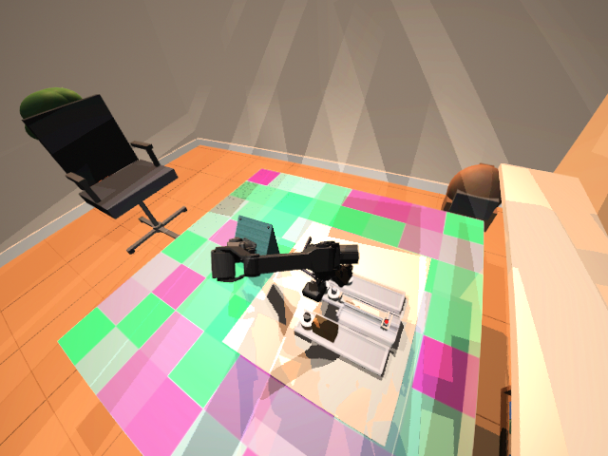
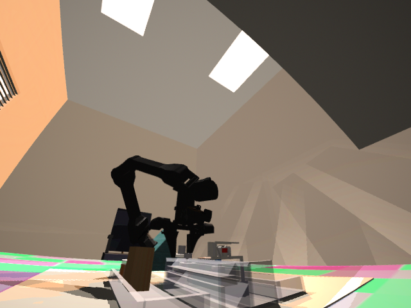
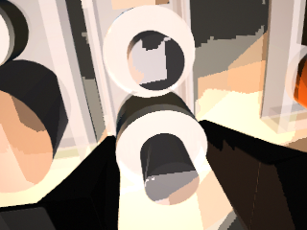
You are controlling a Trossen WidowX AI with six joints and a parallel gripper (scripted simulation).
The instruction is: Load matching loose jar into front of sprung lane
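Observation:
My gripper (image 2: 181, 253) (image 3: 157, 135) points down and is shut on a jar with a white shoulder (image 3: 130, 146) and a dark cap, at the front end of the middle lane (image 1: 366, 324). Its fingers stand on either side of it. A similar jar (image 3: 115, 50) with a white shoulder is in the lane right behind the held one; in the wrist view the two overlap closely. Whether they touch is not clear. The red-marked part (image 1: 386, 321) (image 2: 224, 250) is at the lane's far end. The front stop, the held jar's base and the pusher plate's contact are hidden.
Another jar (image 1: 307, 319) and a brown block (image 1: 326, 330) (image 2: 139, 268) are in the neighbouring lane; an orange item (image 3: 302, 81) shows at the wrist view's right. A large dark cylinder (image 3: 48, 86) stands close on its left. A teal slanted panel (image 1: 254, 234) stands near the arm's base.

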